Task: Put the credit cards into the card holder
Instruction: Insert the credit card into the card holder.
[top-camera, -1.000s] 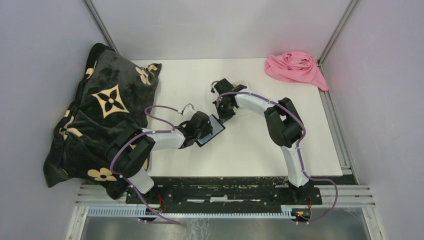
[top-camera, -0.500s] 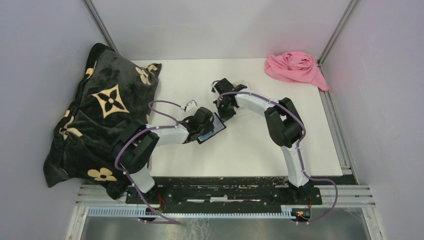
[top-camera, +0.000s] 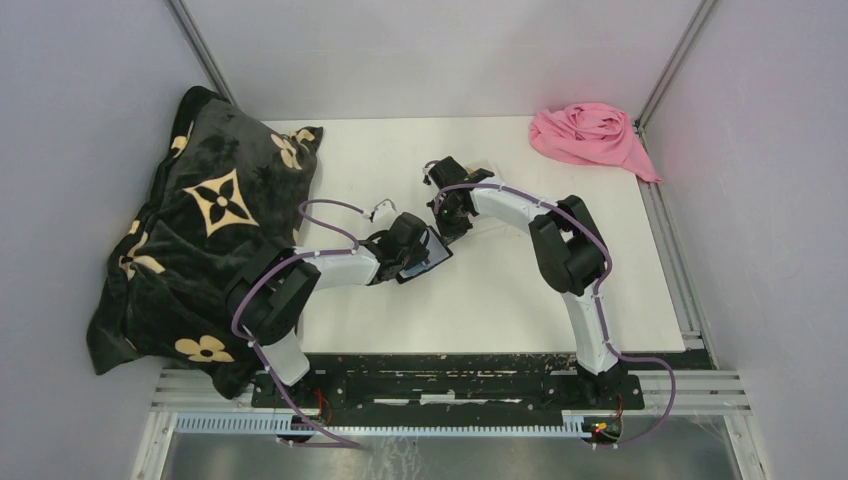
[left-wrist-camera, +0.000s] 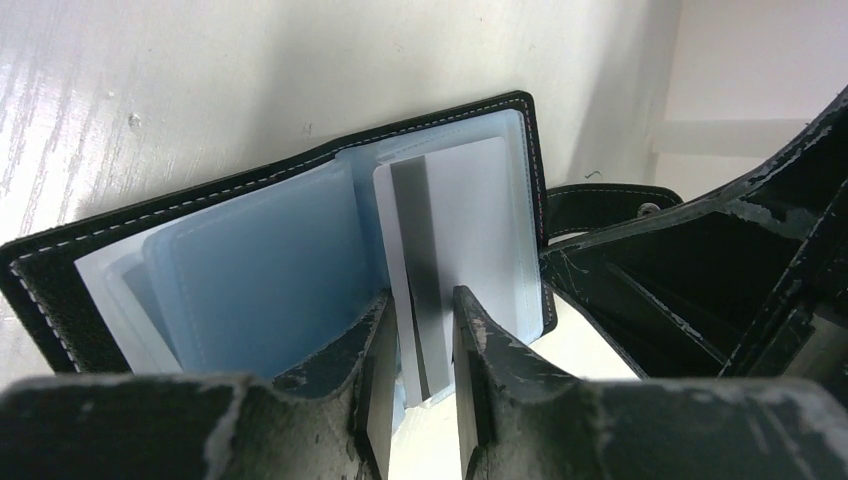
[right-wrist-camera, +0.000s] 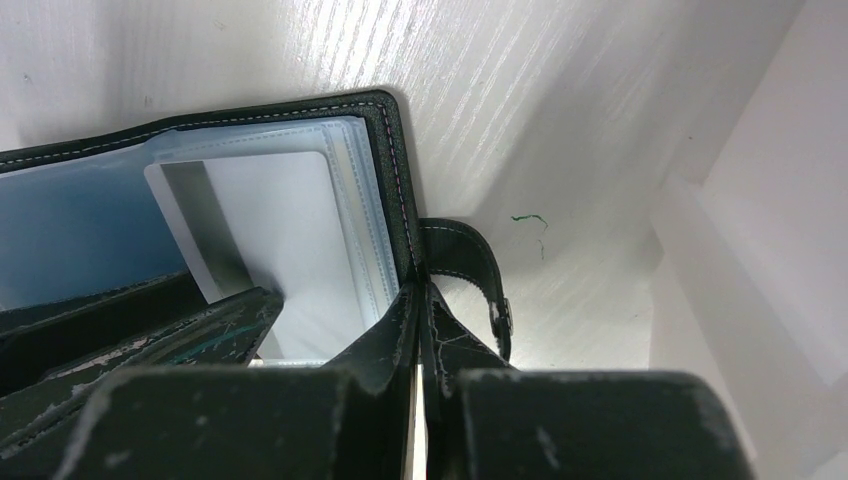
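Left hand (left-wrist-camera: 422, 300): jaws are standing narrowly apart astride the pale card's (left-wrist-camera: 465, 220) near end; pinching or not, I cannot tell.
Right hand (right-wrist-camera: 420, 312): is clenching the card holder's (left-wrist-camera: 260, 260) right cover edge, beside the strap (right-wrist-camera: 470, 262).
Card: is lying partway in a clear sleeve (right-wrist-camera: 355, 210) (right page), holder open mid-counter (left-wrist-camera: 200, 70).
Risk: a skewed push could end up buckling the card or snagging the sleeve mouth.
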